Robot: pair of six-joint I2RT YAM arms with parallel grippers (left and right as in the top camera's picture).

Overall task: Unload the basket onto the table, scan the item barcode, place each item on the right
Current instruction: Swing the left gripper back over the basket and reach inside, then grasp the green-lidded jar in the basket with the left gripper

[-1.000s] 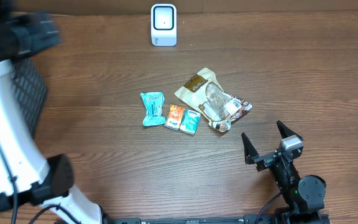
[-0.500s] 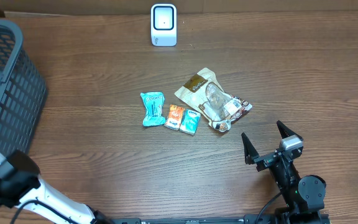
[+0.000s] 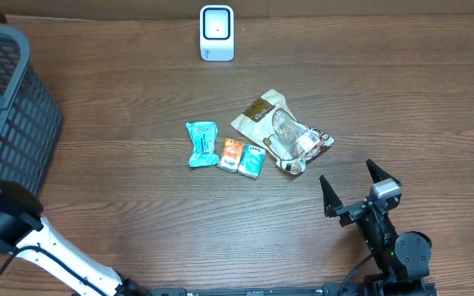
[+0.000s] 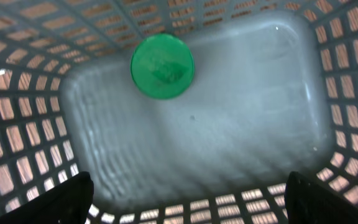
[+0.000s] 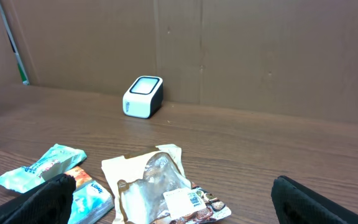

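Looking down from overhead, the white barcode scanner point(image 3: 216, 33) stands at the far edge of the wooden surface point(image 3: 122, 82), its window facing up. Near the middle lie four items in a loose row: a teal packet point(image 3: 202, 143), an orange packet point(image 3: 232, 154) touching a small teal packet point(image 3: 253, 162), and a clear bag point(image 3: 282, 131) with a brown header, just to their right. A dark mesh basket point(image 3: 23, 115) sits at the left edge. The left arm point(image 3: 56, 247) reaches up from the lower left toward the basket; its gripper cannot be made out here. The right gripper point(image 3: 354, 186) is held well above the table near the front edge, well apart from the bag, fingers spread wide with nothing between them.

From the left wrist, the left gripper point(image 4: 191, 202) hangs over the basket interior, its two fingertips point(image 4: 61, 199) far apart at the bottom corners and holding nothing. A green disc point(image 4: 162, 66) lies on the basket floor near the far wall.

From the right wrist, the spread fingertips point(image 5: 48, 199) frame the clear bag, whose white printed label point(image 5: 185, 199) faces up. The teal packet is to its left, the scanner beyond against a cardboard wall point(image 5: 260, 50).
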